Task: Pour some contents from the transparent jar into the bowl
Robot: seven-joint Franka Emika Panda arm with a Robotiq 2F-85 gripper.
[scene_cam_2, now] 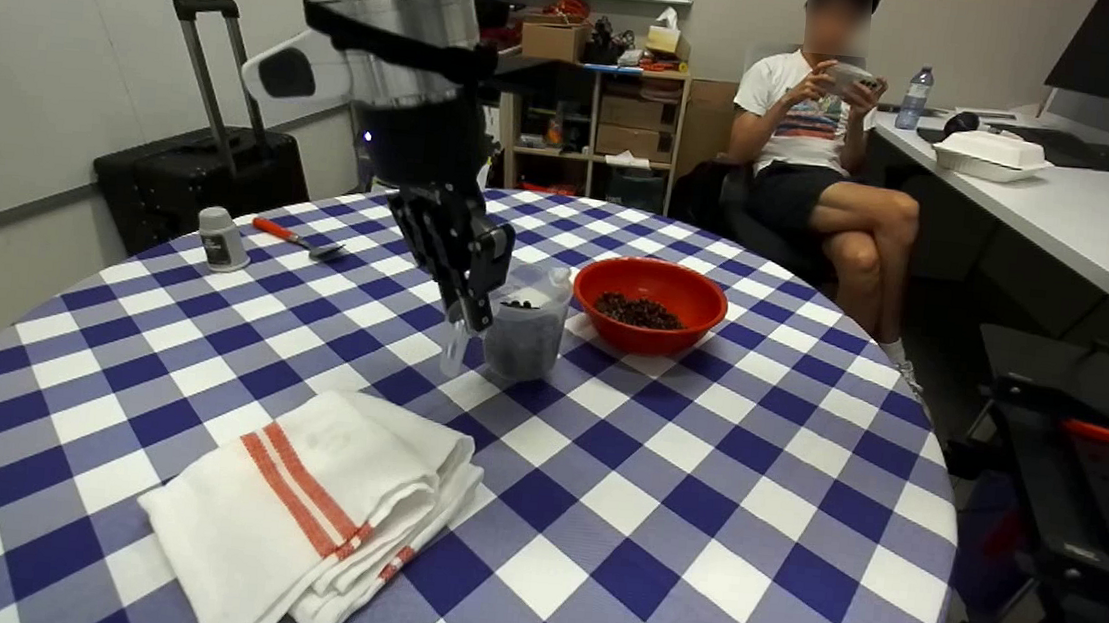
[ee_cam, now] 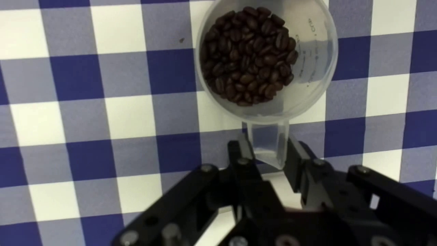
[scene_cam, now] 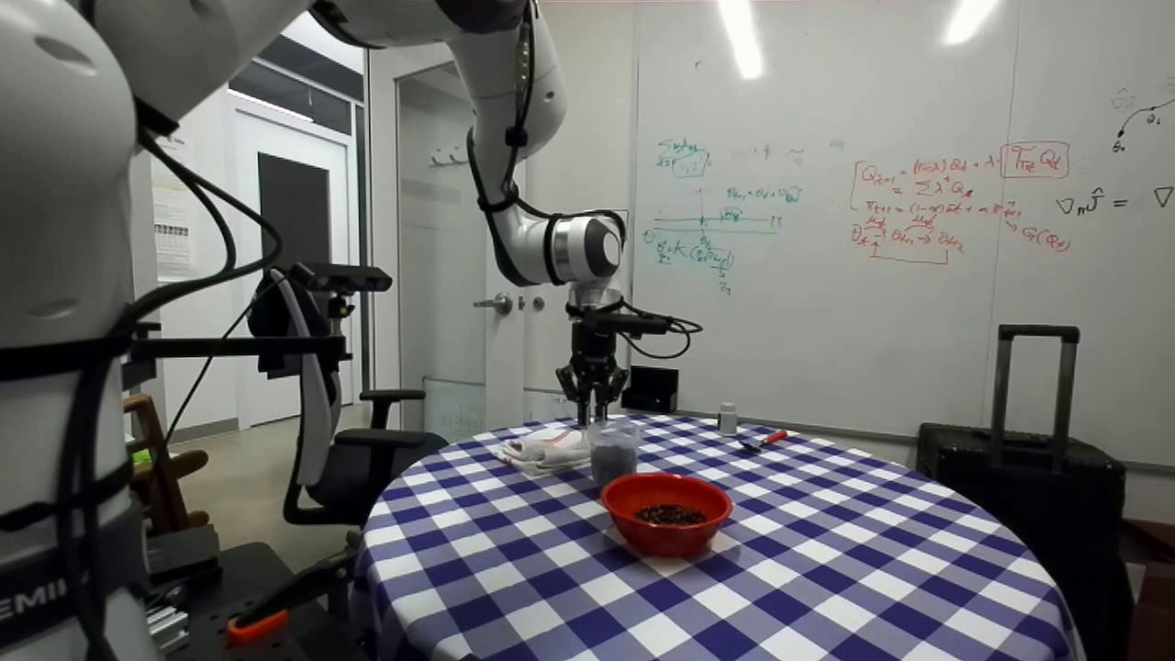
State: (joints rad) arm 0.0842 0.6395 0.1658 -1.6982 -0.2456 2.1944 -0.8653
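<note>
- Your gripper is closed on the handle of the transparent jar, one finger on each side.
- The jar is upright over the blue-and-white tablecloth, just beside the red bowl; you can't tell whether its base touches the cloth.
- In the wrist view you see coffee beans in the jar, heaped toward one side.
- More beans lie in the bottom of the bowl.
- A folded white towel with red stripes lies near the jar, on the side away from the bowl.
- In both exterior views a spoon with an orange handle lies near a small white bottle.
- In an exterior view a seated person holds a phone.
</note>
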